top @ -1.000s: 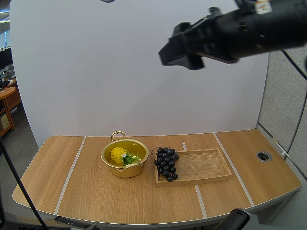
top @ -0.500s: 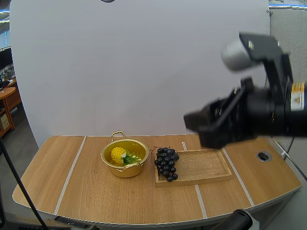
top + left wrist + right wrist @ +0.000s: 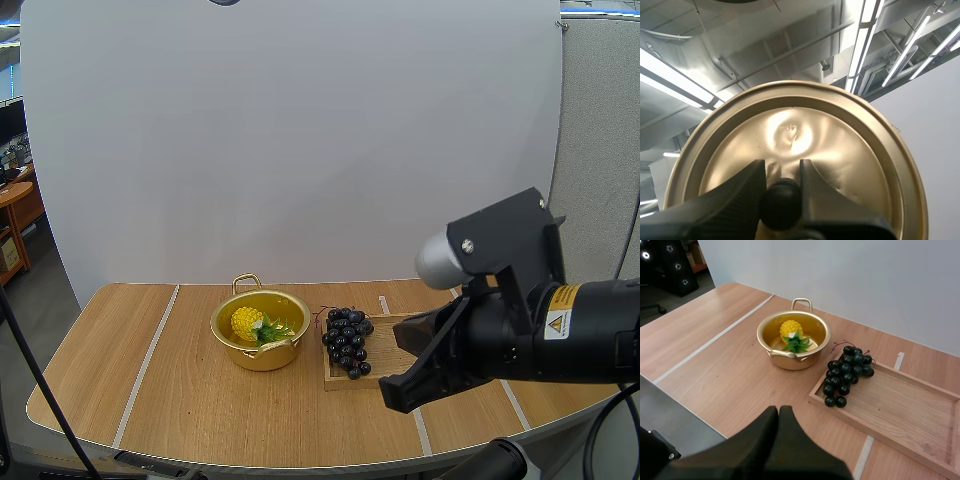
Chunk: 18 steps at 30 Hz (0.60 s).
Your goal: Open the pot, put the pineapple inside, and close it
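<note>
A gold pot (image 3: 262,350) stands open on the table, left of centre, with a yellow pineapple (image 3: 247,322) lying inside it. The right wrist view looks down at the same pot (image 3: 771,346) and pineapple (image 3: 790,329) from the front. My right gripper (image 3: 393,394) hangs well above the table in front of the wooden tray; its fingers (image 3: 776,416) lie together as one dark wedge, holding nothing. My left gripper (image 3: 782,172) is shut on the black knob (image 3: 781,202) of the gold lid (image 3: 840,145), which it holds up with the lid's top facing the camera.
A wooden tray (image 3: 425,345) lies right of the pot, with a bunch of dark grapes (image 3: 346,340) on its left end. The same tray (image 3: 905,412) and grapes (image 3: 845,371) appear ahead of my right gripper. A round hole in the table is hidden behind my right arm.
My right arm has swung down from high above the table to a lower place, still well above its front right. The pot, pineapple, grapes and tray have not moved.
</note>
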Tool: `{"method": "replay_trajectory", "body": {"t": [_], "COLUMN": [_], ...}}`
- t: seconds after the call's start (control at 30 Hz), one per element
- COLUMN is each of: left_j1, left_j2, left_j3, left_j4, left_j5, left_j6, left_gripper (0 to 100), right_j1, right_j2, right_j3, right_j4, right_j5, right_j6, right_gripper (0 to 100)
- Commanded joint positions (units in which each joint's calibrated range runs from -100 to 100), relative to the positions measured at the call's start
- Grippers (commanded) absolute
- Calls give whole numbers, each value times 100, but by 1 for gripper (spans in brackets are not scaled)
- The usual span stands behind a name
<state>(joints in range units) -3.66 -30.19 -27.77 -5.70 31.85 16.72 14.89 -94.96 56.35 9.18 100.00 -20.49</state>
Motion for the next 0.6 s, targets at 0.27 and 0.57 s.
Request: {"method": "replay_trajectory", "body": {"t": [0.27,0.57], "left_j1": [-11,-11], "left_j2": [-34,-34], "left_j3": [-40,-40], "left_j4": [11,11], "left_j5": [-122,-122], "left_j6": [-59,-59], "left_gripper": [0,0], "right_j1": [-88,-88], "right_j2": [-42,-42], "right_j3": [622,619], "right_j4": [207,195], "right_j5": [-110,-953], "right_j6": [-112,-318], "right_gripper": [0,0]}}
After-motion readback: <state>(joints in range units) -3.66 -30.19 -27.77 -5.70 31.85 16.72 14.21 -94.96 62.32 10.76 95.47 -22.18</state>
